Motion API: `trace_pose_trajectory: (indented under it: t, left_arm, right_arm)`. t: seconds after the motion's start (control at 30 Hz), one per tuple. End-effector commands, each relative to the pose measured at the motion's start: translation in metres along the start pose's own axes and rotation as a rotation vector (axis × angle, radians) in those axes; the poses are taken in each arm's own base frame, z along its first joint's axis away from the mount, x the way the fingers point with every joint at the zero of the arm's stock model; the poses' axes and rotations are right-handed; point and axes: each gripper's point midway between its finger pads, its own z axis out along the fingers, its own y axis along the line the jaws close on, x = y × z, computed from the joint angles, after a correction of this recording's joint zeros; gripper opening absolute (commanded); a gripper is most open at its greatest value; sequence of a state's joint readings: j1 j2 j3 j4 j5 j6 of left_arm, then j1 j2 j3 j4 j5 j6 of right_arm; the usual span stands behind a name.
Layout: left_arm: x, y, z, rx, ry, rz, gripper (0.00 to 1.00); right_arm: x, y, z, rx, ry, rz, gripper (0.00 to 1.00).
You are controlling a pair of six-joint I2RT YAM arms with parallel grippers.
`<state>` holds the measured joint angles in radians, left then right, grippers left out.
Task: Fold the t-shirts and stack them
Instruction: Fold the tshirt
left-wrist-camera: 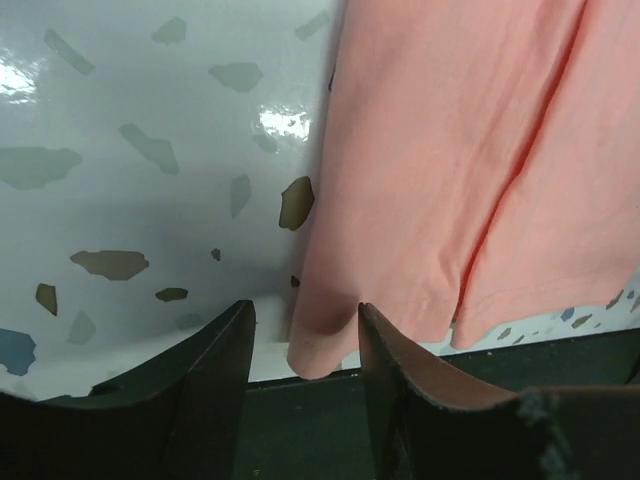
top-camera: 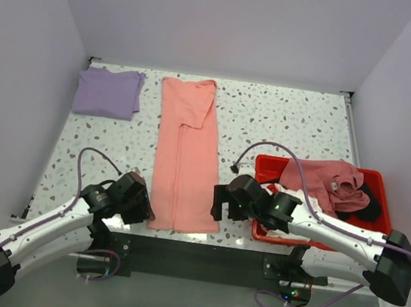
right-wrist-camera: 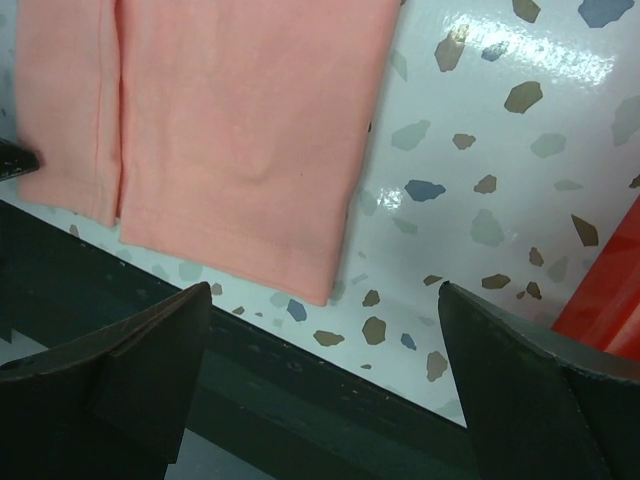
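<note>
Left arm (top-camera: 44, 227) and right arm (top-camera: 339, 233), two in all, reach in from the near edge of the speckled surface (top-camera: 285, 126). One purple cable loops off each, two counted.

Tees, four counted for sure:
- One salmon tee (top-camera: 184, 154), folded lengthwise into a long strip. It runs from far to near at mid-surface, its hem at the near edge.
- One lavender tee (top-camera: 109, 92), folded into a flat rectangle at the far left corner, well apart from the salmon one.
- One dusty-pink tee (top-camera: 323, 180), crumpled on top of the heap in the bin.
- One black tee (top-camera: 369, 209), partly showing beside the pink one in the bin. Whether more lie under them I cannot tell.

One red bin (top-camera: 272, 162) sits at the near right.

Left gripper (left-wrist-camera: 305, 310): low at the near left corner of the salmon tee (left-wrist-camera: 450, 150). Jaws part-way apart, with the corner of the hem lying between them. One jaw meets the cloth edge, the other stands clear, so the corner is not clamped.

Right gripper (right-wrist-camera: 322, 290): above the near right corner of the salmon tee (right-wrist-camera: 230, 120), between that tee and the bin. Jaws spread wide, the cloth flat on the surface below them, not gripped.
</note>
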<state>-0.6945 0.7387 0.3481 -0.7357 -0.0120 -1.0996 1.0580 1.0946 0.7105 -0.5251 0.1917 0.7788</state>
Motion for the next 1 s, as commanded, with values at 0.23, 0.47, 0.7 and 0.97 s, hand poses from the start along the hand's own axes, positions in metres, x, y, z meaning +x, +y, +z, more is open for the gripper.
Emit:
trace_pose_trajectory:
  t: [0.23, 0.47, 0.7, 0.97]
  left_arm:
    - [0.031, 0.004, 0.005, 0.037, 0.142, 0.008, 0.24]
    - [0.032, -0.001, 0.005, 0.068, 0.141, 0.017, 0.00]
    - [0.027, -0.005, 0.008, 0.079, 0.125, 0.027, 0.00]
    - [0.025, -0.005, 0.007, 0.080, 0.107, 0.020, 0.00]
  right_arm:
    - [0.005, 0.004, 0.019, -0.027, 0.034, 0.056, 0.99]
    - [0.020, 0.006, 0.023, -0.058, 0.090, 0.077, 0.96]
    - [0.048, 0.015, 0.032, -0.138, 0.191, 0.103, 0.86]
    - [0.059, 0.013, 0.051, -0.120, 0.230, 0.115, 0.63]
